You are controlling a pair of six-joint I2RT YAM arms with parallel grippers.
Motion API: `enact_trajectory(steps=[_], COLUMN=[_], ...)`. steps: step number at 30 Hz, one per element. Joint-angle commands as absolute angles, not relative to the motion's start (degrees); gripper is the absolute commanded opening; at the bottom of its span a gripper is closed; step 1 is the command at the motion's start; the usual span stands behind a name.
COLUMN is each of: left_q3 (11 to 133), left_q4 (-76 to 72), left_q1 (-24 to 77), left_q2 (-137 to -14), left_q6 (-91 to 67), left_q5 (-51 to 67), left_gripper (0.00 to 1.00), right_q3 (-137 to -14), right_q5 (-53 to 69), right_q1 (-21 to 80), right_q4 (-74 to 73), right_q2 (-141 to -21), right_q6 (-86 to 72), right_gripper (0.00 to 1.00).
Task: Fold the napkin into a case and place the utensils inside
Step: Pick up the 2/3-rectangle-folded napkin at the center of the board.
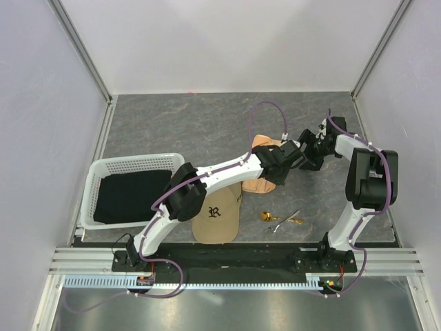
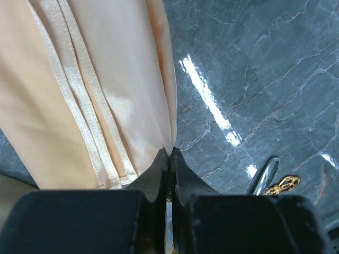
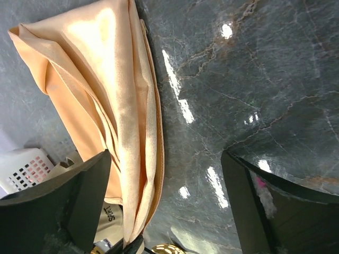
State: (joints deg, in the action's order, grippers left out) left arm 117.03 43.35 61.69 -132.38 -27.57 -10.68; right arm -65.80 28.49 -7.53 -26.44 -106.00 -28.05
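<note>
Left wrist view catches what the overhead can't: left gripper (image 2: 170,156) pinched tight on the hem of the napkin (image 2: 106,79), utensils (image 2: 266,175) glinting lower right. The right gripper (image 3: 165,156) gapes wide beside the folds. Overhead, both arms stretch forward, wrists meeting right of centre.

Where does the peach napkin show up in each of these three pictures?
Top view: the napkin lies right of centre, partly hidden under the left arm.
Left wrist view: the napkin fills the upper left.
Right wrist view: the napkin lies folded on the left, running top to bottom.
Shared landmark: the grey marbled table beneath it, seen to the napkin's right in both wrist views.
</note>
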Motion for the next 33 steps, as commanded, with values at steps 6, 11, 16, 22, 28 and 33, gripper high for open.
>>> enact_trajectory(steps=[6,11,16,22,28,33], left_q3=[114.52,114.43,114.26,113.56,113.20,112.24], left_q4=[42.28,42.19,42.10,42.10,41.92,40.34], left_q1=[61.00,60.91,60.91,60.91,60.91,60.73], left_q2=[-127.62,-126.91,-126.30,-125.33,-125.24,-124.89], left_q6=[-29.53,-29.71,-29.79,-29.97,-30.15,-30.67], left_q5=[-7.38,-6.77,-6.68,-6.86,-5.89,-2.48], left_gripper=[0.02,0.02,0.02,0.02,0.02,0.02], right_q3=[-65.30,-66.79,-66.88,-66.62,-66.09,-65.39], right_q5=[30.58,31.55,31.99,31.91,30.59,31.02], right_q1=[-6.86,-5.63,-5.01,-4.92,-5.01,-5.01], right_q4=[-22.94,-21.10,-19.34,-18.28,-16.61,-12.75], right_q2=[-107.75,-110.65,-111.88,-112.59,-111.88,-112.24], right_q6=[-29.88,-30.41,-31.55,-31.38,-31.12,-32.25], right_gripper=[0.82,0.73,0.70,0.67,0.59,0.25])
